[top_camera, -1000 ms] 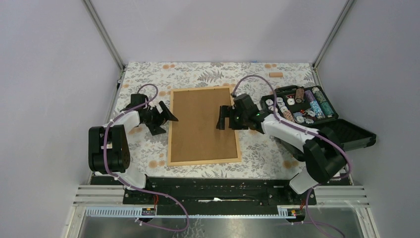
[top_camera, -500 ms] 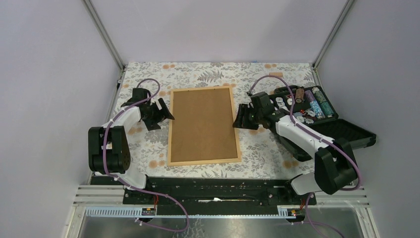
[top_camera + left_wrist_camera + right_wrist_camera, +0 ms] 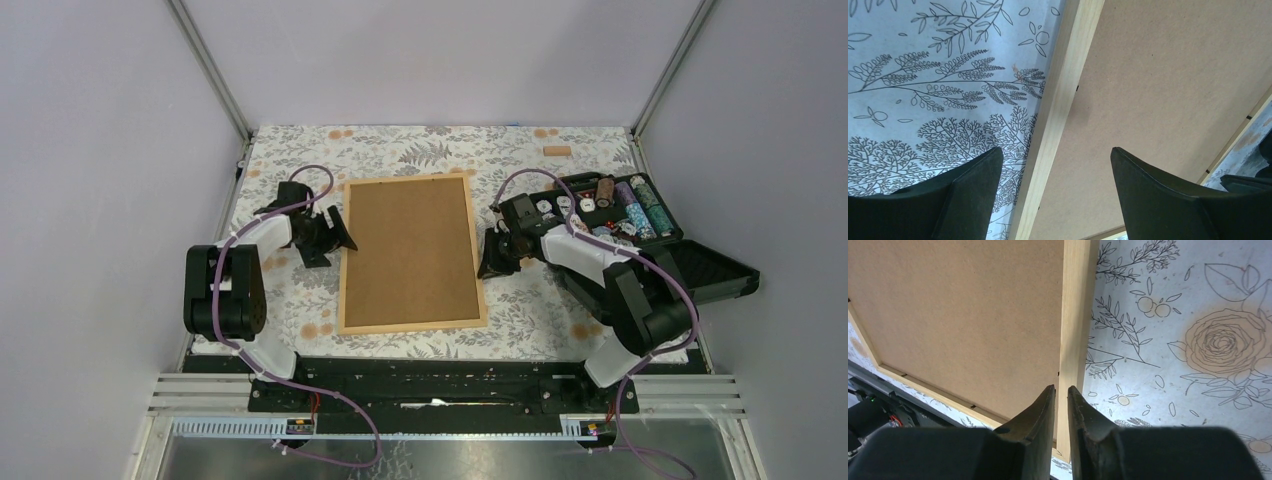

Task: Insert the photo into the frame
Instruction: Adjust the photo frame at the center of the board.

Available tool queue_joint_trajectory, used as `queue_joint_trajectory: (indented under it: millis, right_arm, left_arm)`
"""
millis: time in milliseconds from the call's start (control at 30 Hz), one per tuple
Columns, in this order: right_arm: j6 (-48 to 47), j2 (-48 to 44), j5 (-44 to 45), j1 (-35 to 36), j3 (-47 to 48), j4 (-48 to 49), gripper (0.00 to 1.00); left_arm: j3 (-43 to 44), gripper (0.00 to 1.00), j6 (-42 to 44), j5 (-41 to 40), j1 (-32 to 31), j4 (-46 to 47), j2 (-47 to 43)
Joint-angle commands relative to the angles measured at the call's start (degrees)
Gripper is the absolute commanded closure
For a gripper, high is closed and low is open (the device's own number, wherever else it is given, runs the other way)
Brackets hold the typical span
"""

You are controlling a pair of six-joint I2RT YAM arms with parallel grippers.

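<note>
Flanking frame (image 3: 412,324): L tool (image 3: 1055,152), R tool (image 3: 1062,388).

Nearly closed right end effector (image 3: 1060,391) over frame (image 3: 1076,315) rail.

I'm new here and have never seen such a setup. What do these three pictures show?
Two robot arms, left and right, stand side by side. The wide picture looks down from above; the other two come from wrist cameras. On the flowered cloth lies a wooden frame, brown backing board up, beside an open black case of poker chips. The left end effector is open at the frame's left rail; the right end effector, nearly closed, is by the right rail. Neither holds anything. No photo shows.
</note>
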Motion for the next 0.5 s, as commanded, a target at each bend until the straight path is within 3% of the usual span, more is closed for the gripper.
queue_joint_trajectory:
  millis: [0,467]
  right_arm:
    - [-0.8,1.9,-3.4,-0.3,-0.1,-0.4,0.78]
    - [-1.0,3.0,-2.4,-0.4,-1.8,0.4,0.8]
  left_arm:
    - [-0.9,0.17,-0.1,1.9,0.0,2.1,0.5]
    - [-1.5,0.16,-0.2,2.8,0.0,2.6,0.4]
